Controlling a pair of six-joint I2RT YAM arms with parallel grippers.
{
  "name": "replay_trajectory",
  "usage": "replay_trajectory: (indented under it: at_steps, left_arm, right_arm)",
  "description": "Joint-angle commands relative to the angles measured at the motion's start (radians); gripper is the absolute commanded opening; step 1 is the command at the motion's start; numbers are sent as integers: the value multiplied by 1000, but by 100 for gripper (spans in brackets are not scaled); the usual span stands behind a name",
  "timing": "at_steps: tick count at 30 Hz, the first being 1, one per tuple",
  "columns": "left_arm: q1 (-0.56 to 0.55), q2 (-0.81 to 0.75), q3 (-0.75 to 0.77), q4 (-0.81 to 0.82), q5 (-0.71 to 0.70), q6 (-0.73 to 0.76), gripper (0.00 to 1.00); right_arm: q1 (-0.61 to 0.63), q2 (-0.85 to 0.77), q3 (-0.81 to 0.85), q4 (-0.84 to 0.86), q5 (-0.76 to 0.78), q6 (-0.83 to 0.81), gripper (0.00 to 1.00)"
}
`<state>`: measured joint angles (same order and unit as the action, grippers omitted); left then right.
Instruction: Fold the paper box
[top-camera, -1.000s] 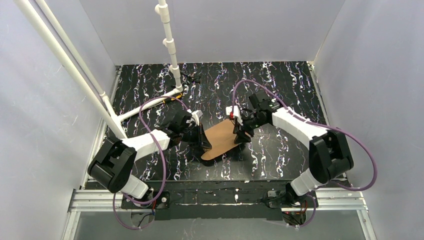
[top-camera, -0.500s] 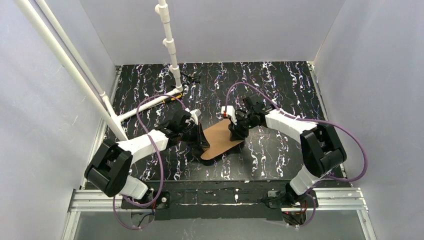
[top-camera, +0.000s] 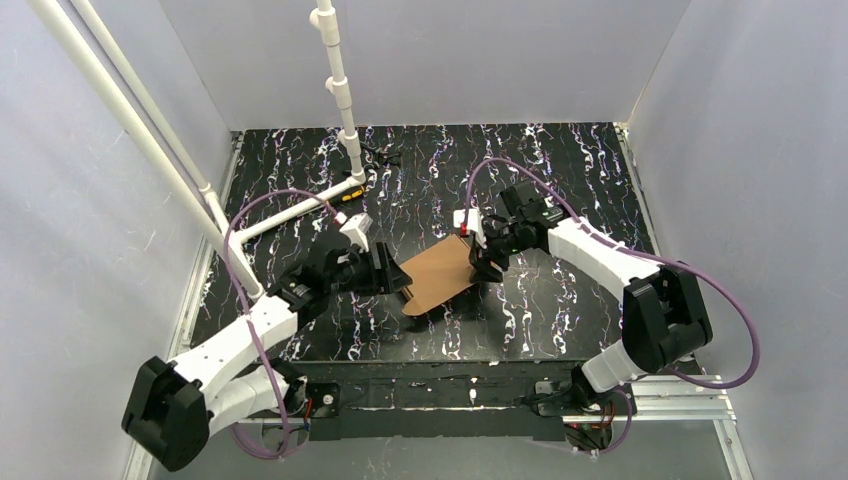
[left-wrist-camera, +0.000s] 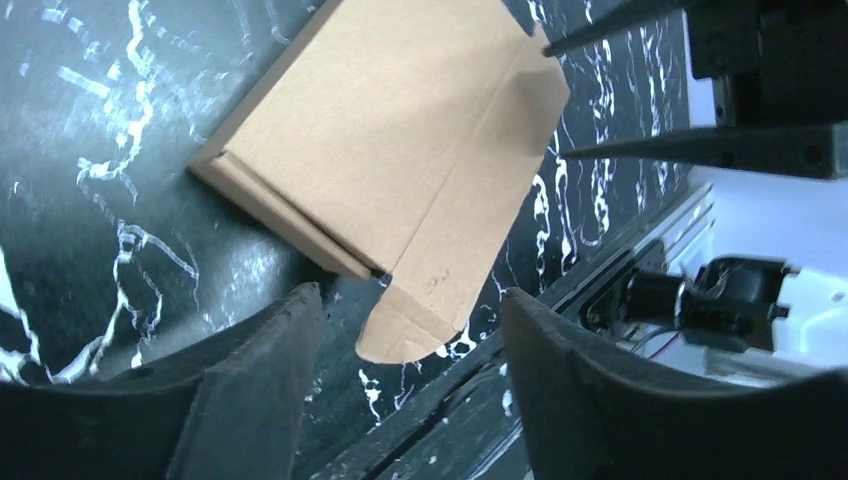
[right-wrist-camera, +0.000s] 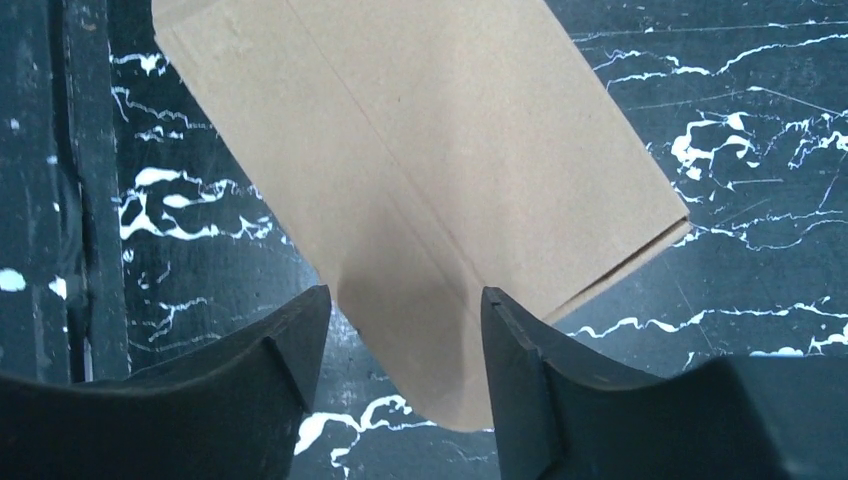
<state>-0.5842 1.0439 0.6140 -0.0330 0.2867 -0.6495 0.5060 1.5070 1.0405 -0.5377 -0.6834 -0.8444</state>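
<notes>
The paper box (top-camera: 436, 274) is a shallow brown cardboard box lying closed on the black marbled table, with a rounded tab at its near end. My left gripper (top-camera: 392, 272) is open at the box's left edge. In the left wrist view the box (left-wrist-camera: 390, 140) lies ahead, its rounded tab between the spread fingers (left-wrist-camera: 265, 385), untouched. My right gripper (top-camera: 487, 266) hovers over the box's right end. In the right wrist view its jaws (right-wrist-camera: 402, 296) stand apart above a rounded flap of the box (right-wrist-camera: 420, 150), gripping nothing.
A white pipe frame (top-camera: 340, 90) rises at the back left, its foot on the table. A small black-and-orange marker (top-camera: 346, 197) lies by that foot. Grey walls close in three sides. A metal rail (top-camera: 440, 395) runs along the near edge.
My left gripper has opened, let go of the box's left edge and risen. My right gripper moved in, then back right, jaws apart again.
</notes>
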Motion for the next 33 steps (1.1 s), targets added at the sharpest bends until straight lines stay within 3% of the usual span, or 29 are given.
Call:
replay_trajectory:
  at_steps: [1, 5, 10, 17, 21, 33]
  left_arm:
    - [26, -86, -107, 24, -87, -81, 73]
    - [46, -81, -127, 73, -52, -134, 78]
    - [50, 24, -85, 69, -21, -199, 78]
    - [54, 173, -53, 105, 18, -336, 75]
    - [54, 195, -56, 109, 4, -383, 75]
    - [55, 218, -120, 204, -14, -485, 76]
  right_arm:
    - [-19, -51, 25, -99, -75, -151, 69]
    - [13, -99, -33, -112, -97, -327, 85]
    - [100, -87, -42, -53, 2, -401, 88]
    - [213, -77, -159, 176, 212, -334, 77]
    - [216, -79, -193, 199, 224, -335, 69]
    - [221, -28, -205, 229, 259, -310, 61]
